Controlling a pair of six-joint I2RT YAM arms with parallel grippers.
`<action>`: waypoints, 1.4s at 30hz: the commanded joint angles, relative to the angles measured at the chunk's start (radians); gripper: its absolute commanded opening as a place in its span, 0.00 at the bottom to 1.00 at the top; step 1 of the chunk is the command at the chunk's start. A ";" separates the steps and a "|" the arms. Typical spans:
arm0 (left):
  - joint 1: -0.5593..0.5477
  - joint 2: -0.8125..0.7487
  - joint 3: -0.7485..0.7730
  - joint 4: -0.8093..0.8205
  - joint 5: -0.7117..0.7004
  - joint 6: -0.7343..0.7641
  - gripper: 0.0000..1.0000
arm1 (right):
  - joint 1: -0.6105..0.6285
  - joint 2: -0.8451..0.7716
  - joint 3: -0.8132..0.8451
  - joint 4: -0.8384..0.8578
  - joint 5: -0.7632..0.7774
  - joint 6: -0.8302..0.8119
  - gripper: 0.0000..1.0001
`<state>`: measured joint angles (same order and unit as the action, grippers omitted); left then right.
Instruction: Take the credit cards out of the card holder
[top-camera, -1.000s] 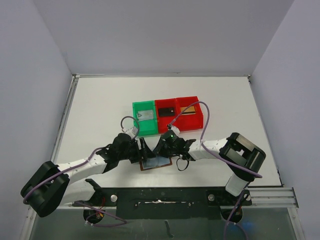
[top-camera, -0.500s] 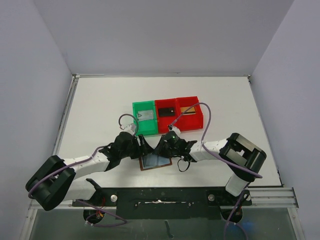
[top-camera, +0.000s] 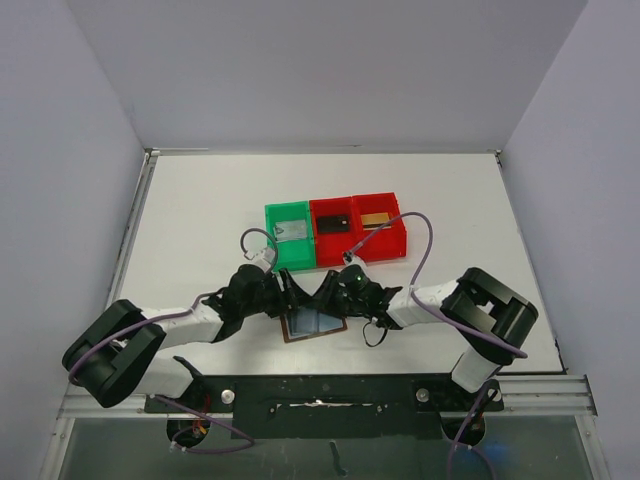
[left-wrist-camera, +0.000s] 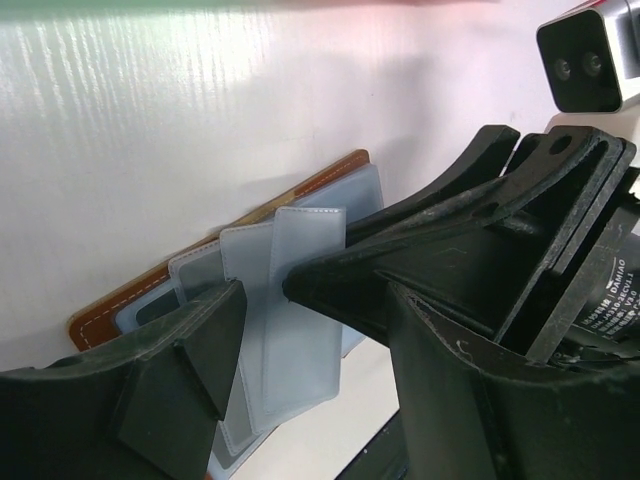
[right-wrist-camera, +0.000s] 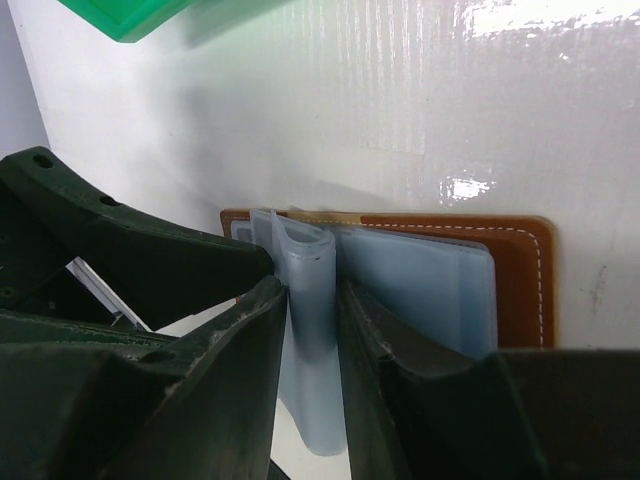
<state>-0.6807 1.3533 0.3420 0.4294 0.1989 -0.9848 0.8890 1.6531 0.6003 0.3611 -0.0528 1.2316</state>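
The card holder (top-camera: 312, 324) lies open near the table's front edge, brown leather (left-wrist-camera: 205, 258) under pale blue-grey sleeves (left-wrist-camera: 290, 300). My right gripper (right-wrist-camera: 313, 345) is closed on one upright sleeve (right-wrist-camera: 312, 270), which fills the gap between its fingers. My left gripper (left-wrist-camera: 310, 345) stands open astride the sleeves from the other side, with a finger of the right gripper (left-wrist-camera: 420, 265) reaching between its jaws. Both grippers meet over the holder in the top view: left (top-camera: 287, 300), right (top-camera: 323, 298). Credit cards lie in the bins: silver-grey (top-camera: 291, 228), black (top-camera: 334, 223), gold (top-camera: 375, 217). No card shows clearly in the holder.
A green bin (top-camera: 272, 245) and two red bins (top-camera: 318, 245) (top-camera: 398, 240) stand in a row just behind the grippers. The right arm's purple cable (top-camera: 420, 240) loops over the right red bin. The metal rail (top-camera: 400, 385) runs along the front edge.
The left arm has pushed in closer to the holder and its jaws have narrowed a little. The right gripper has shifted slightly, and its jaws have eased a little around the sleeve.
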 joint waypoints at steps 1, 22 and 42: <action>-0.008 0.016 -0.020 0.045 0.056 -0.027 0.57 | -0.005 -0.017 -0.045 -0.043 -0.024 -0.015 0.32; 0.005 -0.034 -0.050 0.060 0.056 -0.077 0.53 | 0.043 0.064 0.132 -0.333 0.064 -0.106 0.22; 0.054 -0.197 0.023 -0.269 -0.015 0.047 0.56 | -0.103 0.025 -0.193 0.273 -0.181 0.072 0.23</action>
<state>-0.6327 1.1366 0.3046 0.1638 0.1665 -0.9730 0.7959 1.6657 0.4343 0.6281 -0.2150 1.3167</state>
